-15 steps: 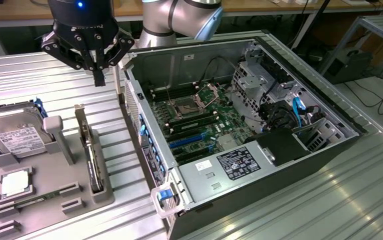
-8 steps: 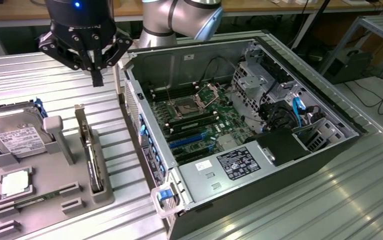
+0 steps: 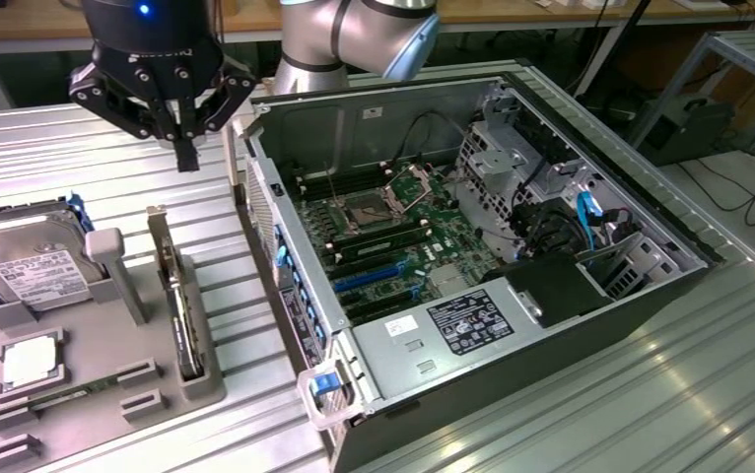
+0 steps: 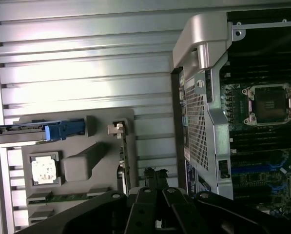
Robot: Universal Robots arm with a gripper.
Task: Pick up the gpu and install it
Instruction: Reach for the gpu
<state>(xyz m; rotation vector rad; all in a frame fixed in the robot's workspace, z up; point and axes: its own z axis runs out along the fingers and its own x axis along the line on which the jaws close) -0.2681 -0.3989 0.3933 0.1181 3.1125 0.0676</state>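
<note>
The closed, empty claw is hovering over bare bench beside the case. The gpu is standing edgewise, paralleling the case wall.

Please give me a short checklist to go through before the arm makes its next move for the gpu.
1. gpu stands on edge in the gray holder: ok.
2. Nothing lies across the gpu: ok.
3. hand open for a grasp: not ok, fingers shut, holding nothing.
4. hand lined up over the gpu: not ok, it hangs high, off toward the case.
5. case side open: ok.
6. blue slots free: ok, they look empty.
</note>
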